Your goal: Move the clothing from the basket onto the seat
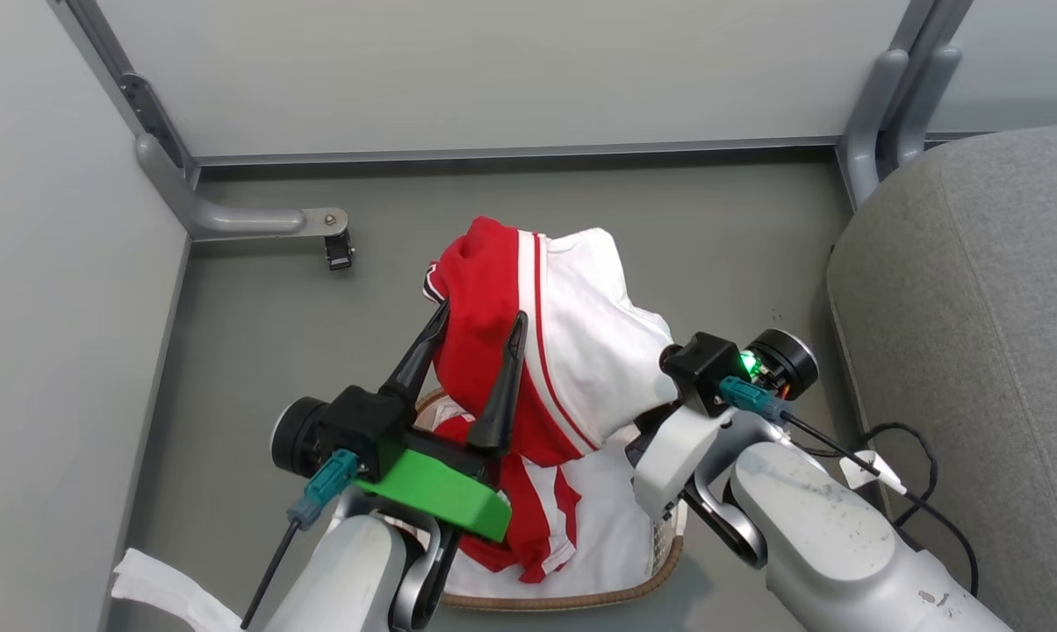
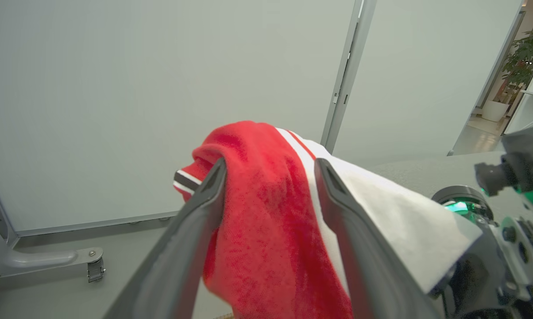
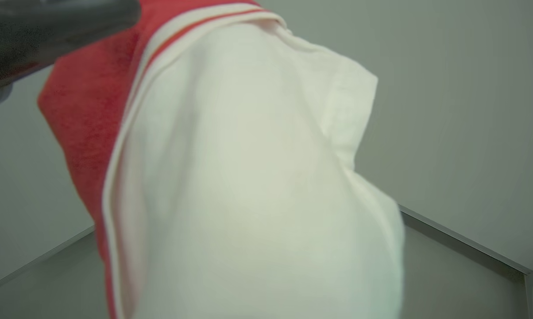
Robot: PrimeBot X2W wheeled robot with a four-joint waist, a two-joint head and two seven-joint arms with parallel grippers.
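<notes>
We hold the clothing [image 1: 537, 333] up above the basket [image 1: 572, 599], with more lying inside. Left gripper [image 1: 483, 312] is spread wide, astride the red fold. Right gripper [image 1: 697, 370] is closed, seemingly on the white panel. Next we carry it right of the basket to the seat [image 1: 976, 307].

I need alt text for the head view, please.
A red and white garment hangs above a basket. The open fingers of the left gripper stand in front of it; a grey seat is at the right.
</notes>
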